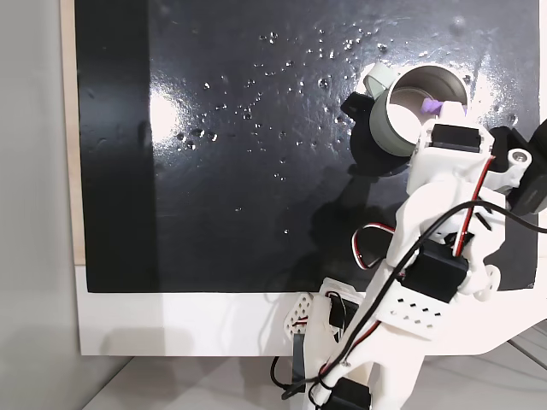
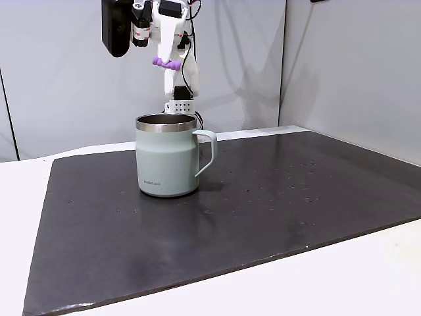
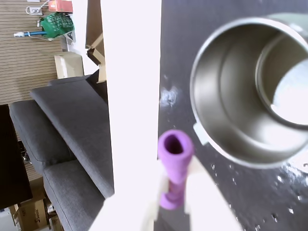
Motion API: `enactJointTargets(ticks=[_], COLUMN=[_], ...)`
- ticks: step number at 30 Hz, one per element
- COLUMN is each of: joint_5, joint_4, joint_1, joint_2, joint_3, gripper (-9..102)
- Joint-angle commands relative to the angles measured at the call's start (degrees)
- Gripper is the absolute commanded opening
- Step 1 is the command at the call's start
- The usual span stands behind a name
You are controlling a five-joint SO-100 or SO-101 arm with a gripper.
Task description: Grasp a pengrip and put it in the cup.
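- My gripper [image 3: 174,202] is showing white w/ pale cream fingers [image 3: 204,192] in wrist view.
- Pengrip [image 3: 174,166] is looking solid purple, no pattern; same purple in a fixed view [image 2: 167,64].
- Cup [image 2: 167,161] is showing pale grey-green outside w/ tiny dark lettering, shiny steel inside [image 3: 231,96].
- Mat [image 2: 276,197] is reading black/dark grey, glossy, speckled w/ small bright spots.
- Table [image 1: 171,325] is showing white.
- My arm [image 1: 444,222] is looking white w/ black motors, red + black wires.

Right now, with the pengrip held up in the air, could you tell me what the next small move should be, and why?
Probably shift the gripper a little further over the cup before opening. It is shut on the pengrip, well above the rim in a fixed view, but the wrist view shows the purple tube beside the steel mouth rather than centred over it, so releasing now might miss.
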Motion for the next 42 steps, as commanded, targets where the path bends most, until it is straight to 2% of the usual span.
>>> enactJointTargets(ticks=[1,14,19,23,42], joint_5=[-1.14,-0.18,2.46,2.64,2.72], joint_4=[-6.42,-0.44,-0.44,0.18,4.66], joint_1=[1.67,0.62,0.62,0.44,-0.97], joint_2=[0.18,-0.09,0.88,1.05,2.2], joint_3=[1.14,1.32,1.41,1.14,-0.44], gripper=[0,5,22,25,25])
